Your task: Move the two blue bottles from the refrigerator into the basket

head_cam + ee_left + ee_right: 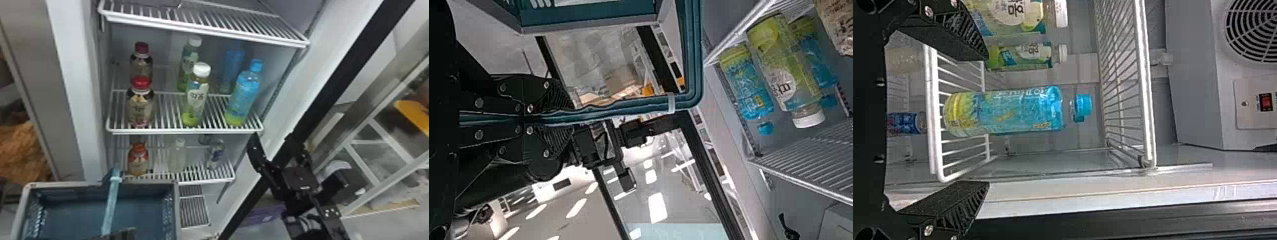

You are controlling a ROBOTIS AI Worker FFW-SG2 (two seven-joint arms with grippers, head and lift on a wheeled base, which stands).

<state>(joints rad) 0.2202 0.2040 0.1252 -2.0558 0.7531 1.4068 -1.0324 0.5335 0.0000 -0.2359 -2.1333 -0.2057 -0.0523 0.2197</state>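
Observation:
The front blue bottle stands upright at the right end of the middle shelf, with the second blue bottle behind it. My right gripper is below and right of them, open and holding nothing. In the right wrist view, the front bottle lies ahead of and between the spread fingers of that gripper, untouched. My left gripper is at the bottom edge over the basket. The left wrist view has this gripper shut on the basket handle. Both blue bottles appear there too.
Green-based bottles with white caps stand left of the blue ones, and red-capped bottles farther left. Wire shelves lie above and below. The black-edged door frame slants along the right, close to my right arm.

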